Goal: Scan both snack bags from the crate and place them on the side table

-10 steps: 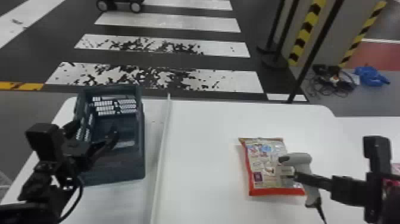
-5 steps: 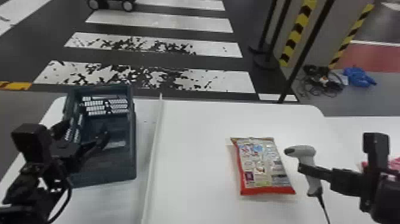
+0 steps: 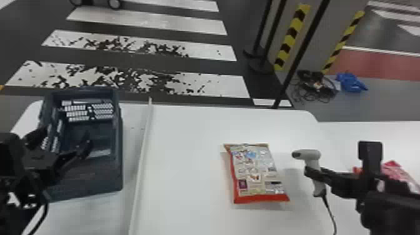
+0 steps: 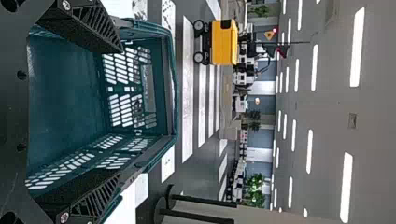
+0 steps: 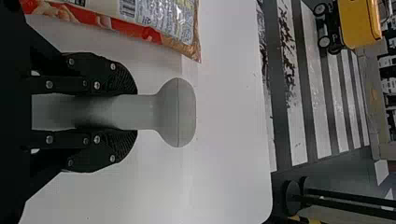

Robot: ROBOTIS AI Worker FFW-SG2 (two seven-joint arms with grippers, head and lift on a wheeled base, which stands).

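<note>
Right hand (image 5: 136, 112): narrow on scanner (image 5: 177, 112)
Left hand (image 4: 119, 112): wide, over crate (image 3: 93, 184)
Bag (image 3: 256, 175): flat on counter (image 3: 187, 140)
Risk: swinging scanner too low, we could knock Bag

In the head view we see a smooth plastic crate (image 3: 120, 165) at nine o'clock, a glossy, crinkled film bag (image 3: 256, 173) at five, a satiny plastic scanner (image 3: 312, 154) (rather smooth) at four.

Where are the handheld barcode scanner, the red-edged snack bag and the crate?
Handheld barcode scanner (image 5: 177, 112), right wrist view: its rounded head.
Red-edged snack bag (image 3: 257, 175), head view: middle of its printed face.
Crate (image 3: 93, 183), head view: its near wall.
</note>
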